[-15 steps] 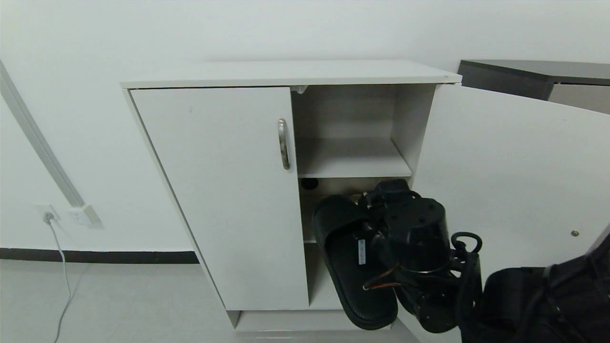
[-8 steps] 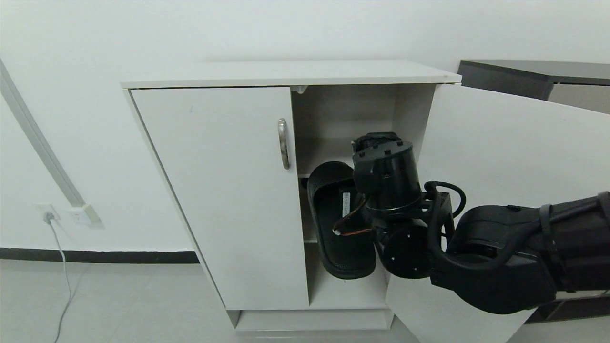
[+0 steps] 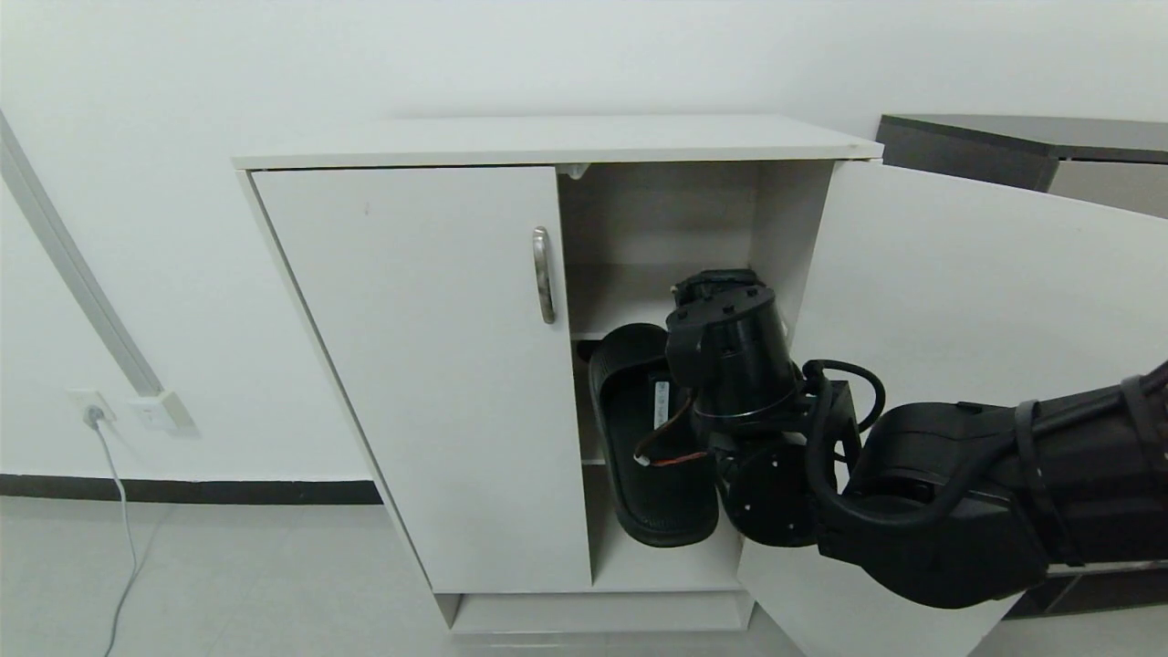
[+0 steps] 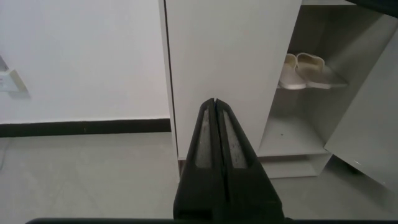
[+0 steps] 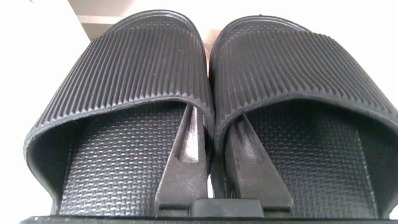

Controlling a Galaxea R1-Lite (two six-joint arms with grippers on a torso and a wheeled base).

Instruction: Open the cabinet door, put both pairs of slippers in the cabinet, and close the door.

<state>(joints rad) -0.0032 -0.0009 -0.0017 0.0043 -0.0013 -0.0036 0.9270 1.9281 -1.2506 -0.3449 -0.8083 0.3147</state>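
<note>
A white cabinet (image 3: pixel 547 137) stands against the wall, its left door (image 3: pixel 420 365) closed and its right door (image 3: pixel 958 301) swung open. My right arm (image 3: pixel 739 365) holds a pair of black slippers (image 3: pixel 639 438) toe-up in the open right half, in front of the middle shelf. In the right wrist view my right gripper (image 5: pixel 211 134) is shut on the two inner edges of the black slippers (image 5: pixel 143 81). A beige pair of slippers (image 4: pixel 308 70) lies on the middle shelf. My left gripper (image 4: pixel 214 104) is shut and empty, low in front of the closed door.
A metal handle (image 3: pixel 543 274) sits on the closed door's inner edge. A dark desk (image 3: pixel 1022 146) stands behind the open door at the right. A wall socket with a cable (image 3: pixel 91 411) is at the left, above the grey floor (image 3: pixel 228 575).
My right arm lifted the black slippers from low in front of the cabinet into the right opening, then settled slightly lower. The cabinet and doors stayed still.
</note>
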